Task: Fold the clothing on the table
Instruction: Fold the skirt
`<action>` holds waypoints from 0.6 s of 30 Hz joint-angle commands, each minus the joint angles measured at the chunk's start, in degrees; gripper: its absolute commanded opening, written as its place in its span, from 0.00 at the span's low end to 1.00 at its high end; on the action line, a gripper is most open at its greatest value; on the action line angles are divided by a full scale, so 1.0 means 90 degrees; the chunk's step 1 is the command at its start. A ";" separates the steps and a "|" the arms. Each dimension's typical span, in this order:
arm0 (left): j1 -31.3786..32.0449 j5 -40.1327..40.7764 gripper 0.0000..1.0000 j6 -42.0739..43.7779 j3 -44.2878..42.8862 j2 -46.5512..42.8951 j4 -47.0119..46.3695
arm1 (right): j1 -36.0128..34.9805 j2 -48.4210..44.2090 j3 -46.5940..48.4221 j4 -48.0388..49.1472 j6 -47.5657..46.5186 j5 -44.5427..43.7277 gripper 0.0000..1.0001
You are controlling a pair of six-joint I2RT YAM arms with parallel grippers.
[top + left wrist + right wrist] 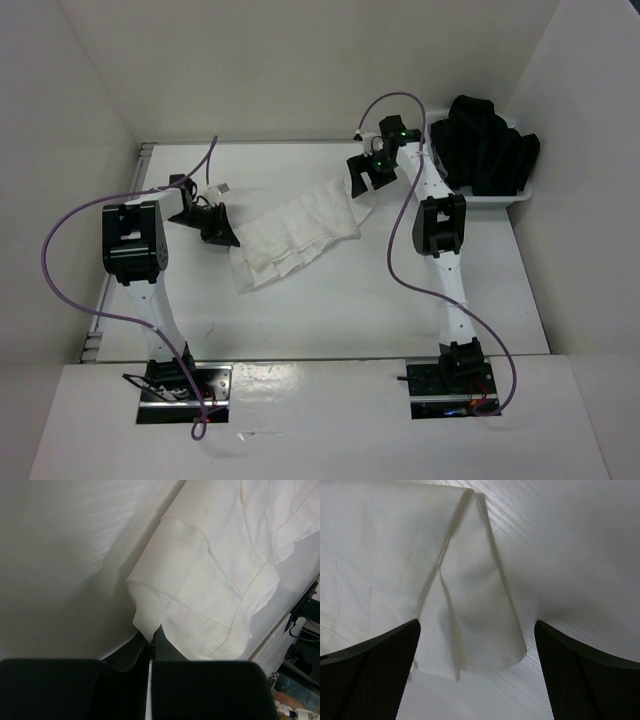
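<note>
My left gripper (pixel 150 641) pinches 1 corner of the clothing (pixel 296 236); right gripper (pixel 477 626) hovers wide open over another. I judge it thin, light, limp: best held by corners.

Black garments (pixel 487 145): bulky, heaped together, far right corner.
White basket (pixel 522 198): small, plastic, holding the black heap, close to the right wall.
Walls (pixel 300 60): plain white, enclosing three sides.
</note>
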State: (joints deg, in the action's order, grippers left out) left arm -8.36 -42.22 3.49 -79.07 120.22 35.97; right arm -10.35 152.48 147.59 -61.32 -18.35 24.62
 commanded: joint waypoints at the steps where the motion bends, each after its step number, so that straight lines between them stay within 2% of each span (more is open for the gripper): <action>1: 0.0011 0.0306 0.00 0.0316 0.0084 -0.0155 0.0115 | 0.0007 0.0235 0.0358 -0.0363 -0.0139 0.0213 0.99; 6: 0.0011 0.0306 0.00 0.0316 0.0084 -0.0155 0.0115 | -0.0060 0.0877 0.1138 -0.1095 -0.0354 0.0691 0.99; 8: 0.0011 0.0306 0.00 0.0316 0.0084 -0.0155 0.0115 | -0.0061 0.1200 0.1852 -0.1458 -0.0335 0.0780 0.99; 18: 0.0011 0.0248 0.00 0.0316 0.0143 -0.0214 0.0115 | -0.0315 0.1065 0.1414 -0.1458 -0.0403 0.0995 0.98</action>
State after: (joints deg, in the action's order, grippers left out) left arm -8.32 -42.19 4.32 -78.96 120.05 36.03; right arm -11.62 160.75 161.75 -70.22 -21.34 32.18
